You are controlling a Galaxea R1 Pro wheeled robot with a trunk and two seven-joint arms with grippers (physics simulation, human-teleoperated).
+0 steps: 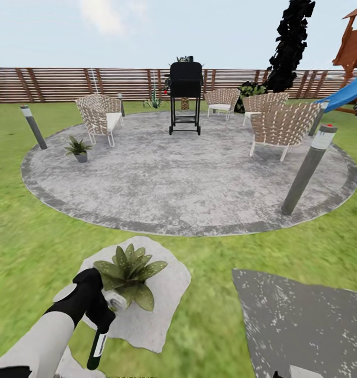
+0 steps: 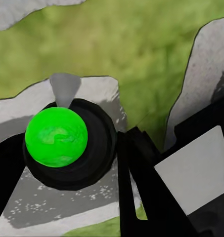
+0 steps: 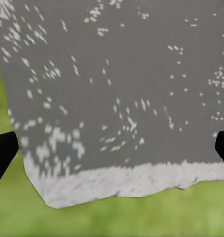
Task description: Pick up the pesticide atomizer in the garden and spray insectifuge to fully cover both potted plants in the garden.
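Note:
My left gripper (image 1: 97,310) is shut on the pesticide atomizer (image 1: 98,345), a slim dark bottle with a white label hanging tilted below the black fingers. It is right beside the near potted plant (image 1: 129,273), a green rosette in a small grey pot on a pale stepping stone (image 1: 165,294). In the left wrist view the atomizer (image 2: 56,137) shows as a dark round body with a bright green top between the fingers (image 2: 141,187). The second potted plant (image 1: 79,148) stands at the left edge of the round patio (image 1: 189,178). My right gripper (image 3: 112,148) is open over a darker grey stone (image 3: 116,74).
A tilted grey bollard lamp (image 1: 308,170) stands at the patio's right edge and another (image 1: 33,126) at the far left. Wicker chairs (image 1: 281,126) and a black grill (image 1: 185,97) sit at the back before the wooden fence (image 1: 68,84). Lawn (image 1: 31,247) surrounds the stones.

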